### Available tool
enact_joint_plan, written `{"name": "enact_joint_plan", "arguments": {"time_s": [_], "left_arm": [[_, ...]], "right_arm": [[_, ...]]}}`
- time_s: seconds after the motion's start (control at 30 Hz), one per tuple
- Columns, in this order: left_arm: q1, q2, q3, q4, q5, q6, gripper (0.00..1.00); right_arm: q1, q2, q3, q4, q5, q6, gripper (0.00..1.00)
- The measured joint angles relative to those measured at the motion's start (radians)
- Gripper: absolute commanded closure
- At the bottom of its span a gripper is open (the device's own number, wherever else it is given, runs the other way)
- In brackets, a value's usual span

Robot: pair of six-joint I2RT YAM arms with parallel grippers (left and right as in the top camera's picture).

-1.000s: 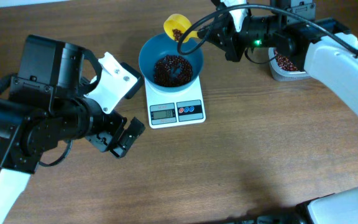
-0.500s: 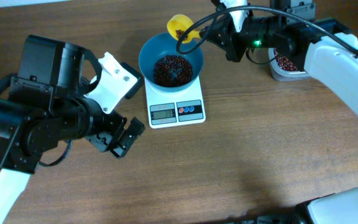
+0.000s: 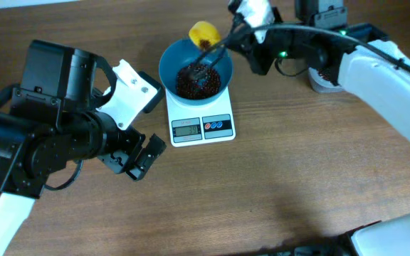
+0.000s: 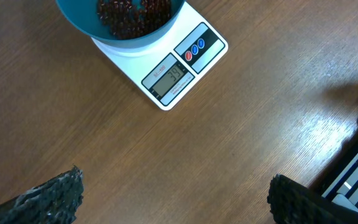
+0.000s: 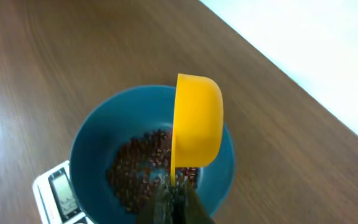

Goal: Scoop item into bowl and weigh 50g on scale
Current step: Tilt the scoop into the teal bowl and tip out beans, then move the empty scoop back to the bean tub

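My right tool [image 5: 174, 202] is clamped on the handle of the yellow scoop [image 5: 197, 118], which is tipped over the bowl [image 5: 89, 149] at upper centre of the overhead frame. Beans [image 5: 135, 168] are piled inside. The scale [image 4: 166, 68] beneath seems to read 39, so I judge more scooping is needed. My left tool [image 4: 176, 196] hangs spread wide, lower left.

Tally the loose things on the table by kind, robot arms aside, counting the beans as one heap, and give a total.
Teal bowl: 1
White scale: 1
Yellow scoop: 1
Clear tub, mostly hidden: 1
Heap of beans in the bowl: 1 (single beans too many to count)
Total: 5
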Motion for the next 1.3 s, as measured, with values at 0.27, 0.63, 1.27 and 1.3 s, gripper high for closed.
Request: {"name": "enact_joint_plan", "arguments": {"time_s": [0.27, 0.63, 1.27, 1.3], "left_arm": [[0.000, 0.000, 0.000, 0.000, 0.000, 0.000, 0.01], [0.000, 0.000, 0.000, 0.000, 0.000, 0.000, 0.01], [0.000, -0.002, 0.000, 0.000, 0.000, 0.000, 0.01], [0.000, -0.002, 0.000, 0.000, 0.000, 0.000, 0.01]], "right_arm": [[0.082, 0.000, 0.000, -0.002, 0.188, -0.109, 0.96], [0.042, -0.070, 0.008, 0.051, 0.231, 0.000, 0.96], [-0.348, -0.157, 0.035, -0.402, 0.533, 0.206, 0.96], [-0.353, -0.143, 0.035, -0.416, 0.540, 0.206, 0.96]]}}
